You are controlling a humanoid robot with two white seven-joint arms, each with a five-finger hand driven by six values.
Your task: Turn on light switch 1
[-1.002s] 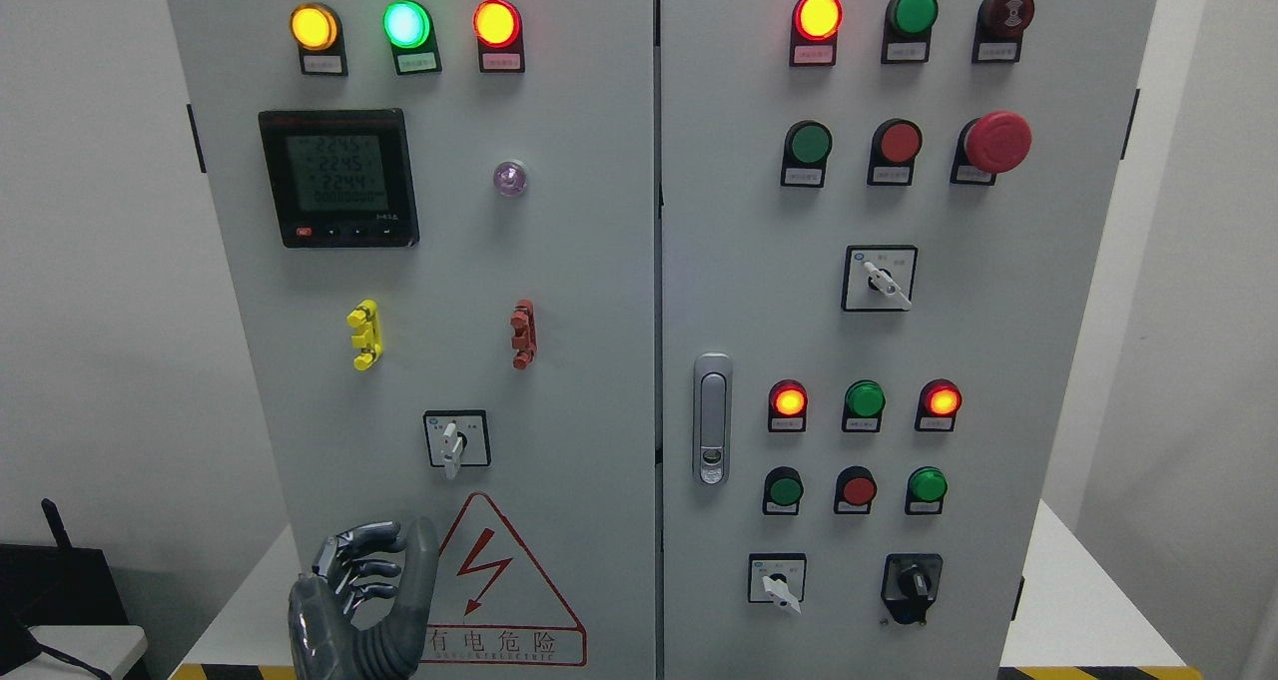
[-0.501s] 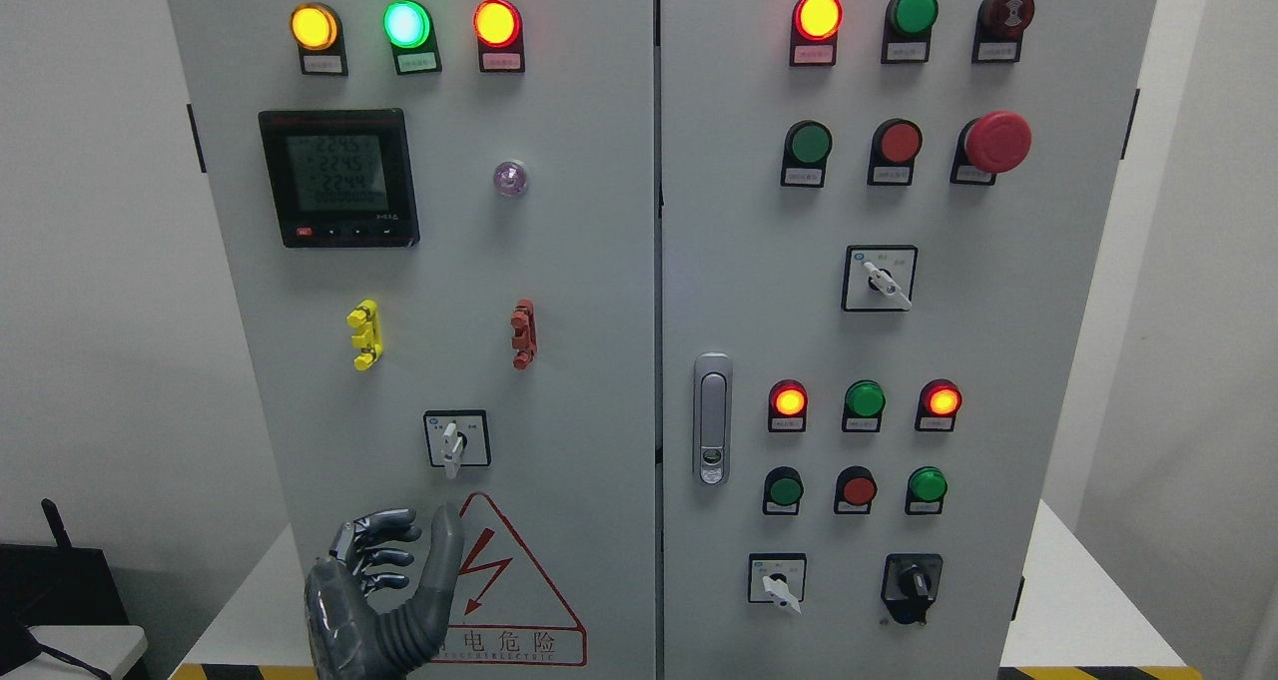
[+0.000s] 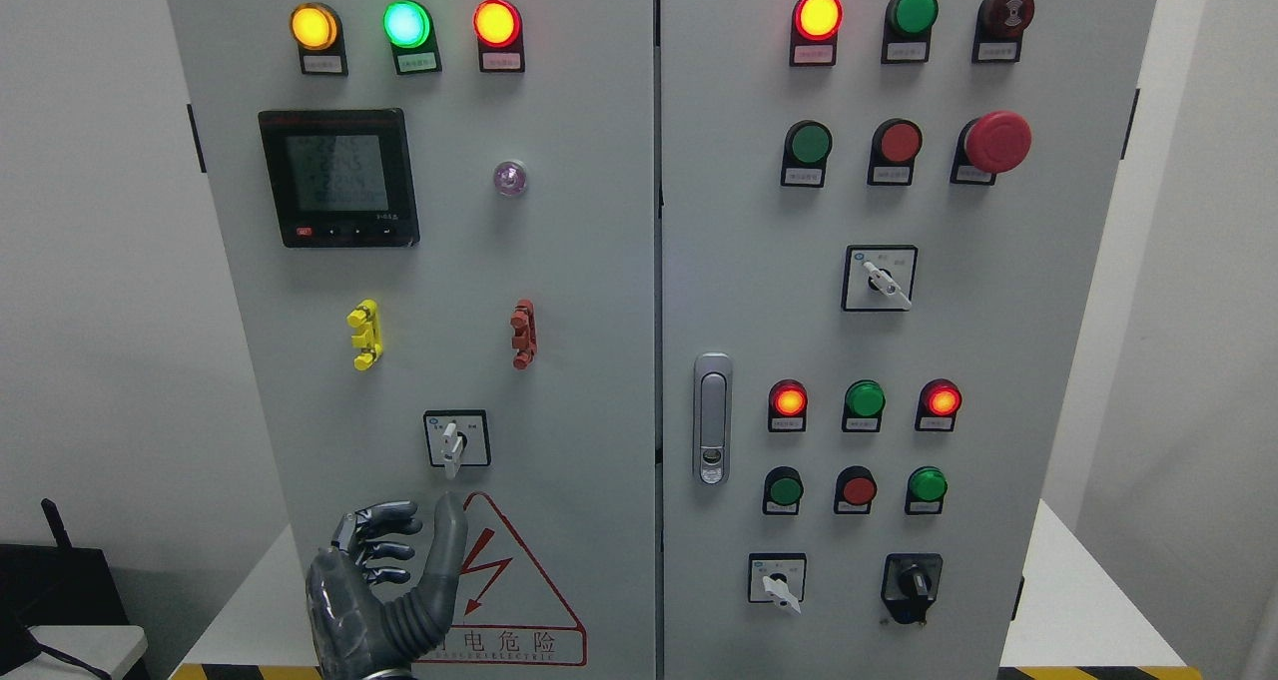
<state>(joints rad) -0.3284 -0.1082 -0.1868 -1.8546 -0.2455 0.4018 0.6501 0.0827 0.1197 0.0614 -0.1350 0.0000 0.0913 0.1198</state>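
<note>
Since one second ago, the left robot hand [image 3: 384, 585] has been raised and carried rightward along the lower part of the left cabinet door [image 3: 589, 261]; against the frame half a second ago the shift is only slight, with the thumb tip a little higher. The thumb is seen extended upward, its tip lying over the upper-left edge of the red warning triangle [image 3: 509, 585] and just below the selector switch [image 3: 456, 440], without touching it. The four fingers [image 3: 384, 545] are curled inward to the left of the thumb, and nothing is held in them. The switch sits low on the left door, between the triangle below and the yellow [image 3: 363, 335] and red clips [image 3: 522, 334] above; its white knob is pointed straight down, as in the earlier frames. The meter display [image 3: 337, 177] looks fainter and more blurred than before, so its digits cannot be read. The three indicator lamps [image 3: 404, 24] at the top of the left door are lit amber, green and red, unchanged. On the right door [image 3: 998, 360], no button or lamp is seen altered. The right arm is not shown.
</note>
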